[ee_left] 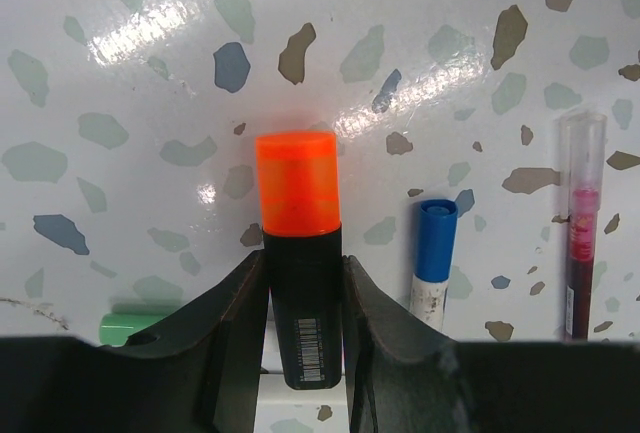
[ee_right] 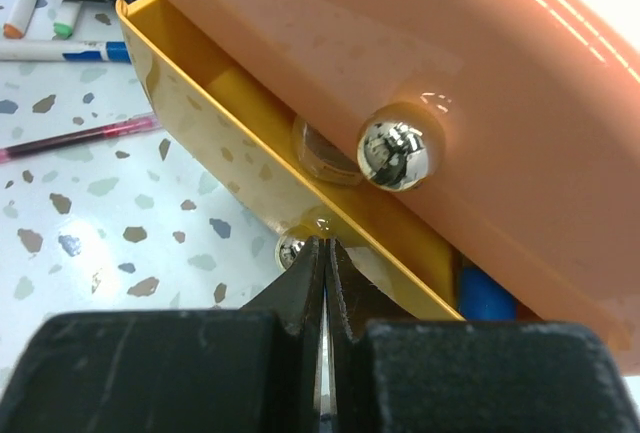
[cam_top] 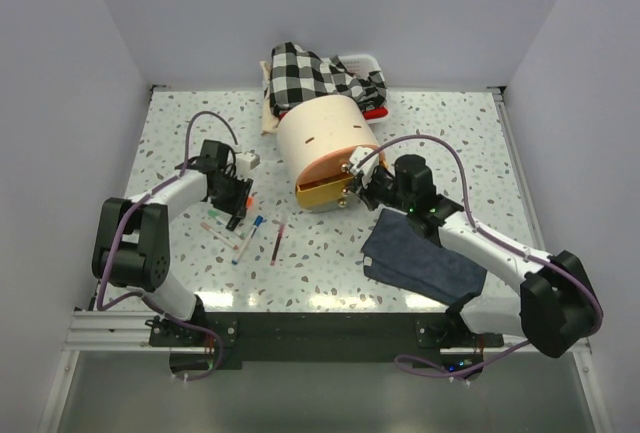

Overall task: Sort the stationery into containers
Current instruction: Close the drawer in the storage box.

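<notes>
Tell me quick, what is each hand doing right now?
Left hand: closed on the orange-capped marker.
Right hand: shut, nothing between its fingers, tips at the open yellow drawer.

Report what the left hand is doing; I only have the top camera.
Observer: The left hand is clamped on the black barrel of the orange-capped marker, cap pointing forward.
Operator: Now check the right hand.
Observer: The right hand is shut, its tips at the yellow drawer's lower edge beside a small silver knob.
Operator: Give me the drawer's contents.
Observer: A blue item lies inside; the rest I cannot make out.
</notes>
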Motion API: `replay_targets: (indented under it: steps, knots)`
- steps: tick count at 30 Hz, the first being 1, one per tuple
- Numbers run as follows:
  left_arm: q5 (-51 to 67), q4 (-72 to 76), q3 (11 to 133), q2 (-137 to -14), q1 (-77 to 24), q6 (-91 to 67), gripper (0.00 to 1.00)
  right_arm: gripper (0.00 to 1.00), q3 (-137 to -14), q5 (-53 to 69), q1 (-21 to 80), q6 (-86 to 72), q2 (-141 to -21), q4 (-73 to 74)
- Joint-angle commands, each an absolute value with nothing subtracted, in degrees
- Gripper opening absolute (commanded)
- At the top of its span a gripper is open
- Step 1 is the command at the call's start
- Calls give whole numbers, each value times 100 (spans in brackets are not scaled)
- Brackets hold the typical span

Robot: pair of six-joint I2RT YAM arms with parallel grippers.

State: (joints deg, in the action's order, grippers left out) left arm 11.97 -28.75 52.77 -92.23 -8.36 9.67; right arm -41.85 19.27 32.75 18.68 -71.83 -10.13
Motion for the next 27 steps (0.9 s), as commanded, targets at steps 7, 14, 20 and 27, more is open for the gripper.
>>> replay_targets:
  steps: [7,14,20,27]
  knots:
    - [1266,-2716,5238,-9018,-712,1028,0,0,-4324,1565,3305,1784,-7479,-1837]
    - [1301,-2681,5229,-9035,-703,1002,0,0,-4368,1520,3296,1775,-7550,-1916]
    - [1345,-2672,5229,-9044,-694,976,0,0,-4438,1424,3296,1618,-7497,-1951]
    - [1397,-2654,5247,-9105,-694,967,0,0,-4720,1353,3305,1459,-7400,-1872]
